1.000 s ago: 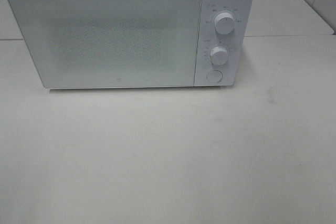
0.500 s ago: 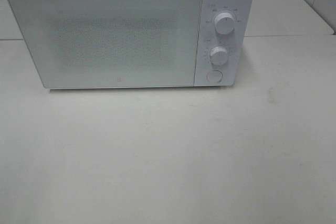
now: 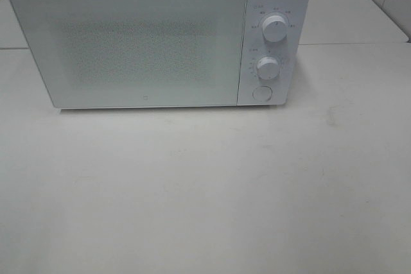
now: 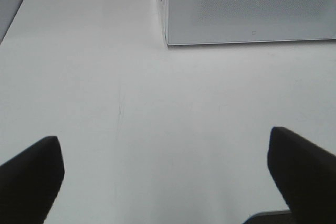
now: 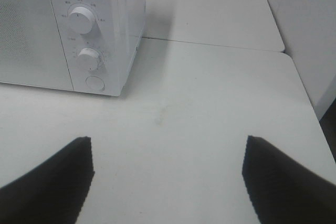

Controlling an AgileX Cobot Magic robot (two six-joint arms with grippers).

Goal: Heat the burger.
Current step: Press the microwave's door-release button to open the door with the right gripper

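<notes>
Toward the far edge of the table [image 3: 205, 190] stands a white microwave [image 3: 154, 36], its frosted door [image 3: 135, 43] shut and facing the near edge. On the panel beside the door sit an upper knob [image 3: 275, 29], a lower knob [image 3: 268, 67] and a round button [image 3: 261, 93] beneath them. The burger shows in no view (where it is cannot be told; nothing can be made out through the door). The left pincer [image 4: 163, 135] is released, its dark fingers [image 4: 31, 174] spread wide over bare table, nearer than the door's lower corner. The right pincer [image 5: 168, 140] is released too, its jaws wide apart over bare table, nearer than the knob panel, grasping nothing.
</notes>
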